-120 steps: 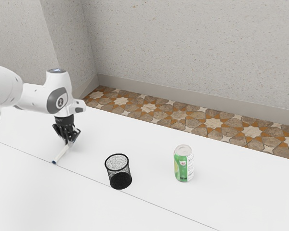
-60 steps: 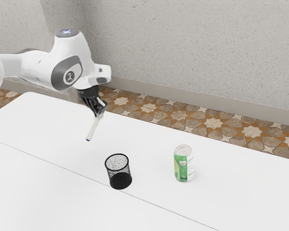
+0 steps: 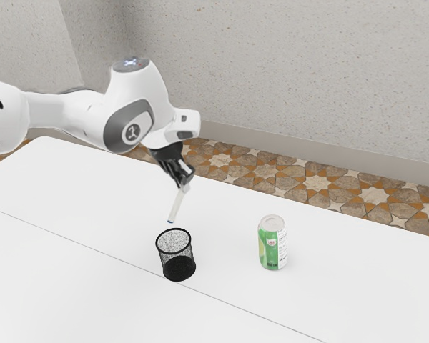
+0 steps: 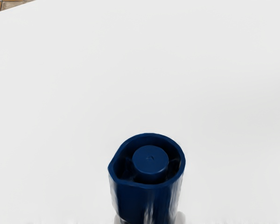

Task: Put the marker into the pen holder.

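Gripper [image 3: 185, 184] just left of centre, fingers pinched on tilted marker [image 3: 176, 206]; holder [image 3: 180, 269] lower in frame; green-white can [image 3: 273, 244] lower right, small print unreadable.

From where I stand, the arm is a smooth white shell, built of plump, rounded segments. The bulky white section [image 3: 8, 118] nearest its base end carries small dark round spots, and a paler, tube-like white link [image 3: 61, 113] joins it to the tapering white wrist housing [image 3: 146, 91]. That housing wears a flat grey round cap [image 3: 131, 65] dotted with bluish-white marks. Around its side curves a broad dark-grey band [image 3: 114, 131], framing a pale round emblem [image 3: 133, 133] with a dark figure inside. A stubby white block [image 3: 191, 121] juts out, bearing grey patches. The black, angular two-finger gripper [image 3: 185, 184] finishes it off.
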Available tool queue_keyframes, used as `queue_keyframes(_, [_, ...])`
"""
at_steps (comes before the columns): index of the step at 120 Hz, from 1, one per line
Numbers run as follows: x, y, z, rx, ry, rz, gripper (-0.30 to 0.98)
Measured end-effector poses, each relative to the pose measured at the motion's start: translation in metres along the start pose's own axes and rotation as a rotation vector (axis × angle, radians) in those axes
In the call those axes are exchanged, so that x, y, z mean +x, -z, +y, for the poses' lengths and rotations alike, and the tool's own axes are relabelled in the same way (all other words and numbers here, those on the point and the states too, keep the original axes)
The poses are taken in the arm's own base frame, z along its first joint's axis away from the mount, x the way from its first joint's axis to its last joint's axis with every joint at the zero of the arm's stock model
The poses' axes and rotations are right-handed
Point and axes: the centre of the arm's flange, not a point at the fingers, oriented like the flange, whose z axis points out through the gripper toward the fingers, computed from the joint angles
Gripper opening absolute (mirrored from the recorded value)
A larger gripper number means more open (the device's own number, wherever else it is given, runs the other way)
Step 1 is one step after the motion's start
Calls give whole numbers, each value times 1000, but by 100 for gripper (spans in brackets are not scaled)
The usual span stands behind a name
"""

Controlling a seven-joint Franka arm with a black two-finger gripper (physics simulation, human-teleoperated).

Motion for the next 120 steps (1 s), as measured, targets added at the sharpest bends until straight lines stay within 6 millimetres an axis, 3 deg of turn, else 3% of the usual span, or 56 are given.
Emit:
queue_keyframes(40, [-15,-19,28,-15,-16,-32,-10])
queue_keyframes(64, [-42,-52,25,-23,11,-111,-9])
queue_keyframes(84, [-44,-53,25,-41,18,-119,27])
queue_keyframes(91, [-22,-20,18,-36,18,-83,37])
queue_keyframes(102, [27,76,1,-15,4,-10,48])
queue_keyframes(107, [31,101,-9,-11,2,-22,52])
queue_keyframes(120, [19,134,-32,-13,5,-85,58])
